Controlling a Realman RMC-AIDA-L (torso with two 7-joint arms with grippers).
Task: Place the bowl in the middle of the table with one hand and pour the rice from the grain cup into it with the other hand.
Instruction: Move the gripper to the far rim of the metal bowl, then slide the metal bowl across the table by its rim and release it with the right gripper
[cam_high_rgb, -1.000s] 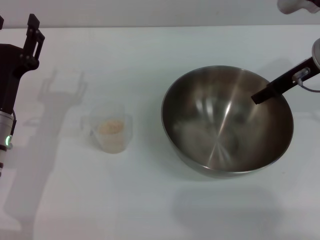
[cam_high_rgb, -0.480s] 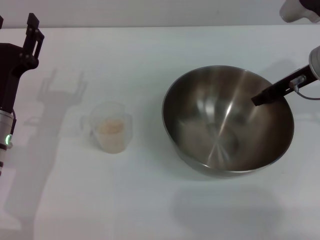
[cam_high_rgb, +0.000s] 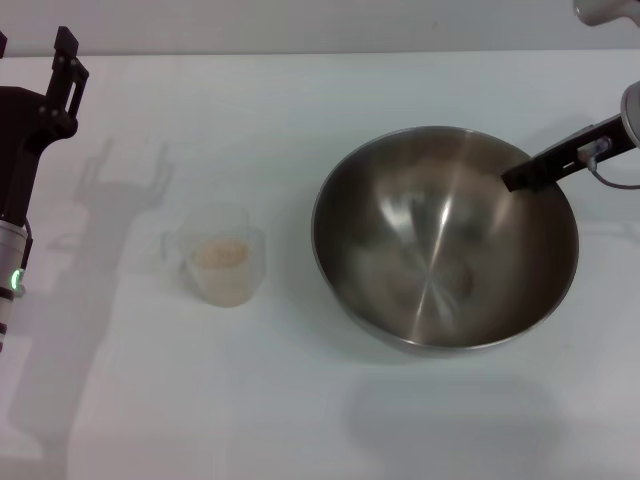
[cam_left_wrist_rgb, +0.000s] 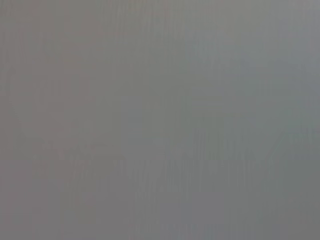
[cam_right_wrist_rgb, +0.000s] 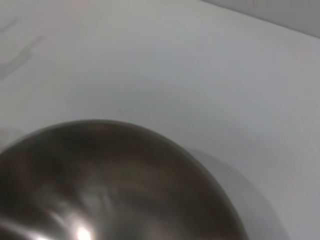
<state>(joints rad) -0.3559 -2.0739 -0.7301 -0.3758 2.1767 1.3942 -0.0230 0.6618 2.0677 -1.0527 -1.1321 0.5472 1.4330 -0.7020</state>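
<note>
Left gripper (cam_high_rgb: 66, 52) hangs parked, open, over the white table's (cam_high_rgb: 250, 400) far-left edge; grain cup (cam_high_rgb: 224, 258) of rice (cam_high_rgb: 221, 253) stands left of the steel bowl (cam_high_rgb: 440, 240), right gripper (cam_high_rgb: 525, 178) clamping its far-right rim.

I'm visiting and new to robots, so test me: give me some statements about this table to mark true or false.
1. The rice is in the grain cup. True.
2. The bowl holds rice. False: it is empty.
3. The right hand reaches over the bowl's far rim. True.
4. The left hand is gripping the cup. False: it is raised at the table's left edge, apart from it.
5. The cup lies tipped over. False: it stands upright.
</note>
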